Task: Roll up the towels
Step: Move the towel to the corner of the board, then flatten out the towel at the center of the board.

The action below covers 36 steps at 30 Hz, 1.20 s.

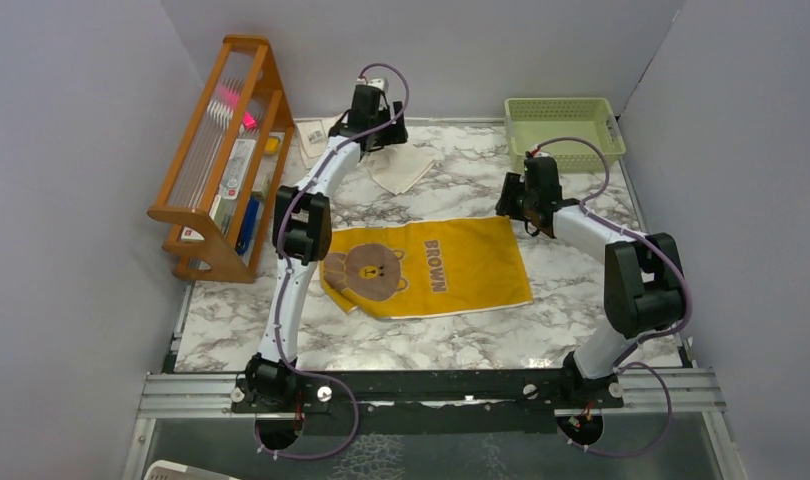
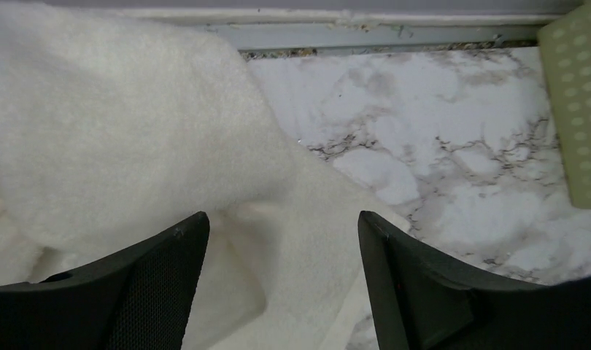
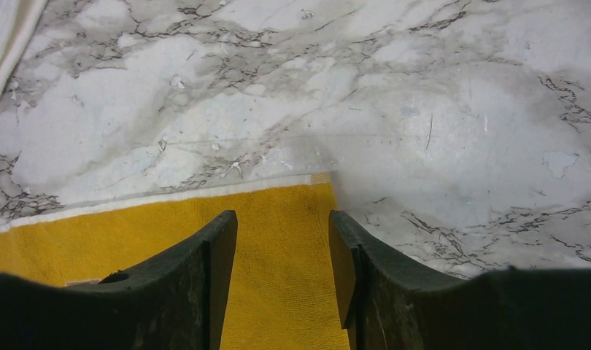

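A mustard-yellow towel, printed with a brown bear and the word BROWN, lies flat in the middle of the marble table. A cream towel lies rumpled near the back wall. My left gripper hangs over it. In the left wrist view the left gripper is open, and folds of the cream towel lie under and between its fingers, unpinched. My right gripper hovers at the yellow towel's far right corner. In the right wrist view the right gripper is open above the white-edged corner of the yellow towel.
A wooden rack holding small items stands at the back left. A pale green basket sits at the back right, and its edge also shows as a green basket in the left wrist view. Grey walls enclose the table on three sides.
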{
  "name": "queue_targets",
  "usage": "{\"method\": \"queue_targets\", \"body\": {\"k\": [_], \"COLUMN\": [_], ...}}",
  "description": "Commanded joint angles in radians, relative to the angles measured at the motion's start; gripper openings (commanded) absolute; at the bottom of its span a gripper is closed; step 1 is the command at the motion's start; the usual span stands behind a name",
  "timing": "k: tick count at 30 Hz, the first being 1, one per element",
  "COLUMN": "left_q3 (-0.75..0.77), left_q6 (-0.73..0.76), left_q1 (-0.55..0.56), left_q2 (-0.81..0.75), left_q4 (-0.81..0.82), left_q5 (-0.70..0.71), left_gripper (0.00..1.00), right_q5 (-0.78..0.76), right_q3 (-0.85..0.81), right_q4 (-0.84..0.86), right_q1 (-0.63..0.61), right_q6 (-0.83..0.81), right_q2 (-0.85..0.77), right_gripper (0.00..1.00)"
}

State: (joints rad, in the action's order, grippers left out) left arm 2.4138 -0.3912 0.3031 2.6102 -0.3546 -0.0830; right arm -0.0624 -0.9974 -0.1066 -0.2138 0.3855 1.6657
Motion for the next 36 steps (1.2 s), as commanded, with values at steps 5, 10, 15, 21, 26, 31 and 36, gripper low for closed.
{"method": "queue_targets", "body": {"k": [5,10,15,21,26,31,36], "left_q3": [-0.321,-0.657,-0.974,-1.224,-1.303,-1.365,-1.371], "left_q6": [0.092,0.092,0.051,0.039,-0.001,-0.039,-0.055], "left_q1": [-0.008,-0.016,-0.05,-0.054,-0.055,-0.055,-0.055], "left_q2": [-0.566,-0.802,-0.989,-1.092,-1.092,-1.065,-1.0], "left_q4": [0.087,0.005,-0.017,-0.054,-0.076,-0.034,-0.004], "left_q5": [-0.039,0.11,0.236,0.286,0.254,0.203,0.212], "left_gripper": [0.82,0.82,0.82,0.82,0.81,0.8,0.78], "right_q5": [-0.009,-0.026,-0.031,-0.044,-0.104,-0.161,-0.11], "right_q3": [-0.044,-0.052,-0.063,-0.075,-0.1,-0.158,-0.148], "right_q4": [-0.035,-0.041,-0.049,-0.059,-0.074,-0.112,-0.101], "right_q1": [0.005,0.006,0.006,0.007,0.006,0.038,0.095], "right_q6": [-0.028,-0.028,-0.033,-0.043,-0.054,-0.058,-0.048], "right_q2": [0.087,0.11,0.14,0.169,0.189,0.235,0.235], "right_gripper": [0.48,0.44,0.44,0.44,0.43,0.43,0.41]}}
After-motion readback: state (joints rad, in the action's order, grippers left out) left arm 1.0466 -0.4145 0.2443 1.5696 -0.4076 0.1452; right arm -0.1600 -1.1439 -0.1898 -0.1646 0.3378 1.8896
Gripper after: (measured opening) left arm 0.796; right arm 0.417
